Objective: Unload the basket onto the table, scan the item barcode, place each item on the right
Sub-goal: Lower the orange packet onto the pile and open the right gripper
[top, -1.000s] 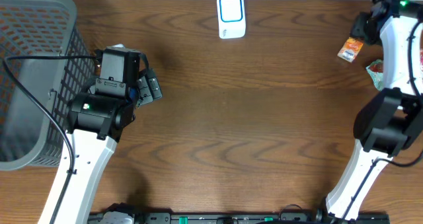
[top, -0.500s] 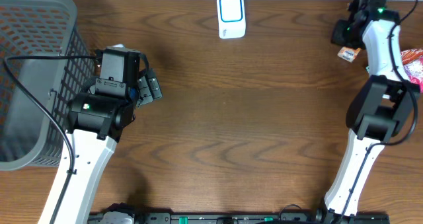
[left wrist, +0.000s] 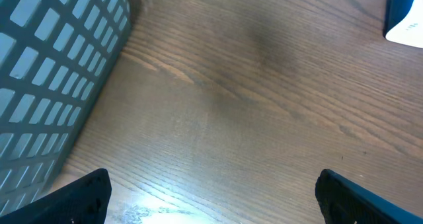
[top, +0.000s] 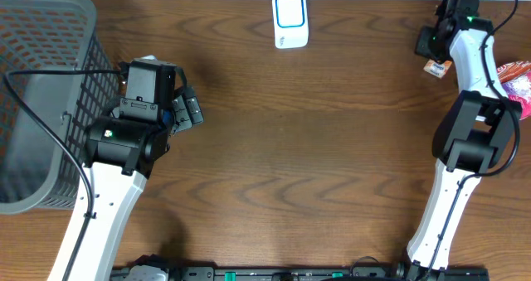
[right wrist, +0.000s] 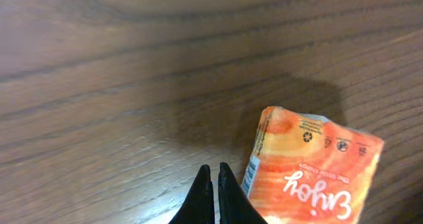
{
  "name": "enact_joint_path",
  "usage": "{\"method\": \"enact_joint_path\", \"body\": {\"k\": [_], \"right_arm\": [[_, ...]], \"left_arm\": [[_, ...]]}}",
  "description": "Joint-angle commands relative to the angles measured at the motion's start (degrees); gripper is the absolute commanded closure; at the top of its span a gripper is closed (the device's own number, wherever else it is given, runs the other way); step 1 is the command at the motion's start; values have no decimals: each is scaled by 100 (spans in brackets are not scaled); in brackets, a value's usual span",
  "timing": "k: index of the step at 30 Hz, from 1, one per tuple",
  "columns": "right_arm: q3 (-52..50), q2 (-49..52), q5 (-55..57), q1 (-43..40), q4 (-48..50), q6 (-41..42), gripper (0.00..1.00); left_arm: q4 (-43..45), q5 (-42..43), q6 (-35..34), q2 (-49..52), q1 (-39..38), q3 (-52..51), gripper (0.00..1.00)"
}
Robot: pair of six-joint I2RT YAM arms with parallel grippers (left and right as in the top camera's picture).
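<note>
1. At the far left we see a grey mesh basket (top: 33, 99) on the table (top: 332, 148). Its wall fills the left side of the left wrist view.
2. Just right of the basket hangs the left gripper (top: 187, 111). Its fingers (left wrist: 86, 197) stand wide apart, with nothing between them, and only bare wood lies below.
3. At the middle of the table's far edge stands the scanner (top: 290, 20), white with a blue face. We also catch a corner of it at the top right of the left wrist view.
4. Near the far right corner the right gripper (top: 431, 49) points down at the table. In its wrist view the fingers (right wrist: 203, 191) are pressed together with nothing between them.
5. The packet (right wrist: 317, 164), the item to scan, lies flat on the wood just beside those closed tips, on their right in the wrist view. We cannot tell whether it touches them. It is orange, with "Enjoy" printed upside down, and it is well apart from the scanner.
6. At the right edge a red pack (top: 514, 75) shows partly behind the right arm.
</note>
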Motion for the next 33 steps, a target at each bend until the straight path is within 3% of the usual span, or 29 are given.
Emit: {"method": "enact_joint_path", "body": {"k": [1,6,14,24,30,31,33], "right_arm": [[46,173,153,-57,-4,-52,99],[46,181,243,-107,-28,-50,99],[50,133,1834,-232,-577,313,99],[63,-890,1867,-195,-608,313,96],[63,-1958,1773,-98,-651,317,79],[63,-2151,1674,-74,-695,317,72],[61,-2564,1292,-26,-898,315,45]], "left_arm": [[-20,-116,-50,-50,13,39,2],[-20,-116,-50,-50,13,39,2],[-17,-116,-50,-50,13,39,2],[-20,-116,-50,-50,13,39,2],[-20,-116,-50,-50,13,39,2],[-17,-116,-50,-50,13,39,2],[-20,-116,-50,-50,13,39,2]]}}
